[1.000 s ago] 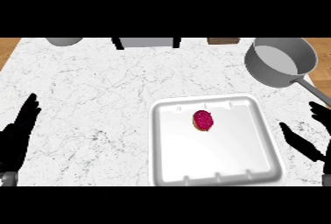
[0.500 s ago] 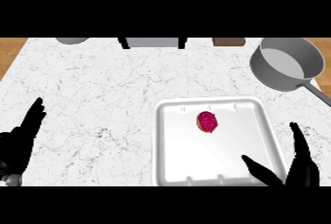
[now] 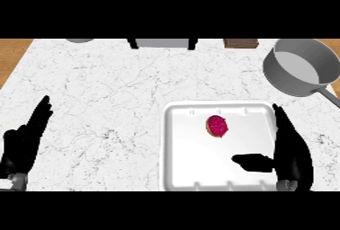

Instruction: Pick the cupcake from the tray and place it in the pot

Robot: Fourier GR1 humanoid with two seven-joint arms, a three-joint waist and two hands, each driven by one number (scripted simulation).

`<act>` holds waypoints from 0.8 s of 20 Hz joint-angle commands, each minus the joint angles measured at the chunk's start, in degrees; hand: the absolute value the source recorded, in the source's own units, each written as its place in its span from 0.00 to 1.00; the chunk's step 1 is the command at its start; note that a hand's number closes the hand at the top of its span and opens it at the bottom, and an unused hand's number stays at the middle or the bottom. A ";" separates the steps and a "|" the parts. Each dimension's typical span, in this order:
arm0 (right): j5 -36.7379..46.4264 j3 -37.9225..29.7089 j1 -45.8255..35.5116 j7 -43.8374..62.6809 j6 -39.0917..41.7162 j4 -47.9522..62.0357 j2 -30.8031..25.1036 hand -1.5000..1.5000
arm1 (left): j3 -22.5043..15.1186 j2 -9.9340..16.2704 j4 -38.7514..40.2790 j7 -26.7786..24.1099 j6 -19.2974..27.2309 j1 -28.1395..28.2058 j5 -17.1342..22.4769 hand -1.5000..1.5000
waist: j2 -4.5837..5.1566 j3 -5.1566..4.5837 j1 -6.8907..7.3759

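**One cupcake on one tray, one pot standing apart**

You have a single cupcake (image 3: 217, 126) with pink frosting lying on the single white tray (image 3: 182, 166), a little above the tray's middle and about centred left to right. Nothing else is in the tray. The tray sits on the white marbled surface (image 3: 113, 90), right of centre and close to the lower edge of the view.

You have one grey pot (image 3: 302, 65), at the upper right of the surface, well apart from the tray. Its handle points down and to the right. You can see into it; it holds nothing that shows.

Your right hand (image 3: 289, 152) lies along the tray's right rim with its fingers straight and together, pointing up the view, and its thumb spread out leftward over the tray floor. It holds nothing and is apart from the cupcake, which lies up and to the left of the thumb.

Your left hand (image 3: 26, 143) rests open at the left edge of the view, fingers straight and pointing up, holding nothing, well away from the tray.

Along the far edge you can see three partly cut-off things; what they are cannot be told.
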 commanded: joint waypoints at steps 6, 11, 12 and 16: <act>-11.10 -0.22 -14.59 18.65 23.06 7.96 7.05 0.00 | 0.20 -0.47 1.31 0.69 0.00 -1.40 -1.11 0.50 | -0.05 0.15 0.01; -15.29 -5.73 -24.13 20.17 25.12 16.84 9.40 0.00 | 1.14 -0.29 0.33 0.91 -0.97 -0.59 -0.66 0.50 | -0.07 0.22 0.09; -13.82 -4.37 -25.72 20.92 23.74 19.11 11.58 0.00 | 1.10 -1.31 0.66 -1.46 -1.14 0.88 -0.43 0.50 | -0.07 0.19 0.29; -13.30 -4.03 -24.64 19.76 24.62 22.09 11.16 0.00 | 0.10 -3.08 1.60 -0.94 0.10 -0.11 -2.24 0.50 | -0.14 0.21 -0.72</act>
